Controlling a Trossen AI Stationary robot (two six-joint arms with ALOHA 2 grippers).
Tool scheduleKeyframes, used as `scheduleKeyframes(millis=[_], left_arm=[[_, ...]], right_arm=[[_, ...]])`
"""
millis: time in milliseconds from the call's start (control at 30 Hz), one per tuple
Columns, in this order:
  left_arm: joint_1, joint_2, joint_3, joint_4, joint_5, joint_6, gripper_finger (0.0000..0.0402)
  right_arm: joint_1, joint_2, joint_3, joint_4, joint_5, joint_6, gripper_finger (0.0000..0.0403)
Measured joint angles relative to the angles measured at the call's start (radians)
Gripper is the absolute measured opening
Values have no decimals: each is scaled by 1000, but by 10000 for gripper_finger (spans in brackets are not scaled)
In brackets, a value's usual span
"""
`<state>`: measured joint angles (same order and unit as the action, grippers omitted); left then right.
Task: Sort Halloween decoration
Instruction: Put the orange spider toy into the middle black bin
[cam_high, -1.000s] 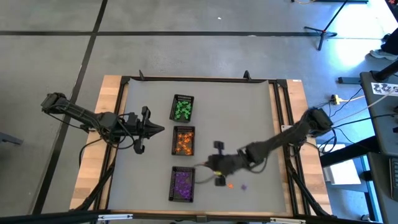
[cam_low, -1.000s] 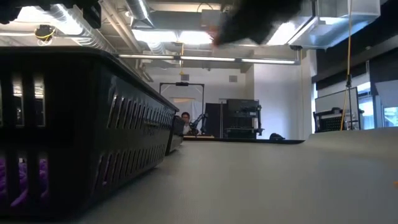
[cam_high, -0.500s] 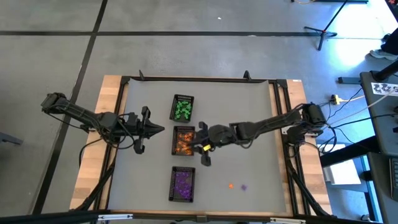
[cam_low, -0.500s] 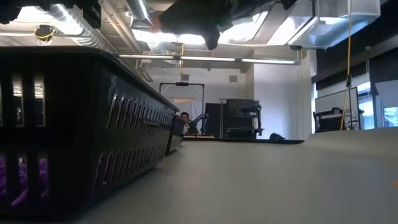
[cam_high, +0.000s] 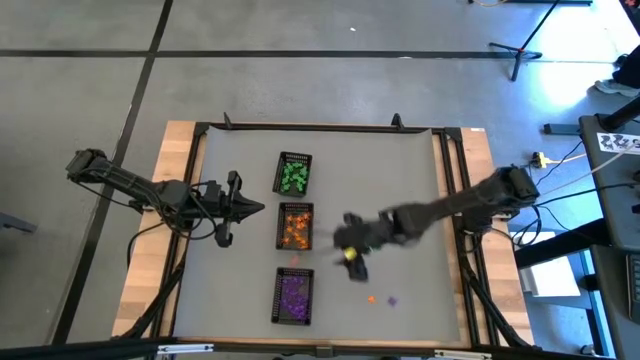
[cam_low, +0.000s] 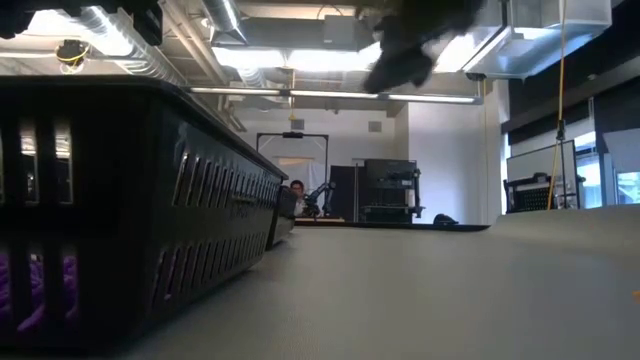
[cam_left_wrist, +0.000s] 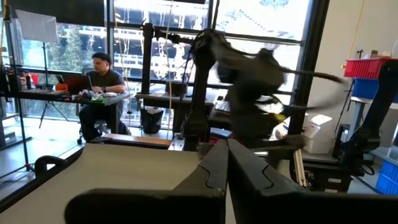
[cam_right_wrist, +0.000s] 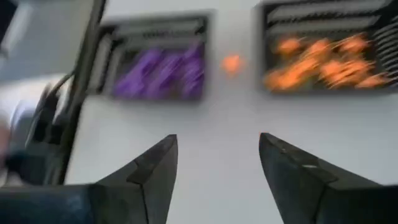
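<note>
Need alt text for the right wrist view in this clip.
The right gripper hangs open and empty over the grey table. Beyond its fingers sit a black tray of purple trinkets and a black tray of orange trinkets, with one orange trinket on the table between them.

My grey table (cam_high: 400, 180) carries three black mesh trays (cam_high: 294, 233) in a row — plus loose orange (cam_high: 371, 298) and purple trinkets (cam_high: 391, 299) near its front edge.
</note>
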<state>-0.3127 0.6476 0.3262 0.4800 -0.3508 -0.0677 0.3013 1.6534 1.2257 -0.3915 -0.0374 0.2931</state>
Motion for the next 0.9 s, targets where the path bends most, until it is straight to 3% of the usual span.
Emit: scheduleKeyframes(millis=[367, 700, 900], left_arm=[[0, 0, 0, 0, 0, 0, 0], [0, 0, 0, -1, 0, 0, 0], [0, 0, 0, 0, 0, 0, 0]], right_arm=[[314, 42, -25, -47, 229, 63, 189], [402, 114, -158, -57, 191, 313, 188], [399, 139, -250, 75, 179, 358, 188]])
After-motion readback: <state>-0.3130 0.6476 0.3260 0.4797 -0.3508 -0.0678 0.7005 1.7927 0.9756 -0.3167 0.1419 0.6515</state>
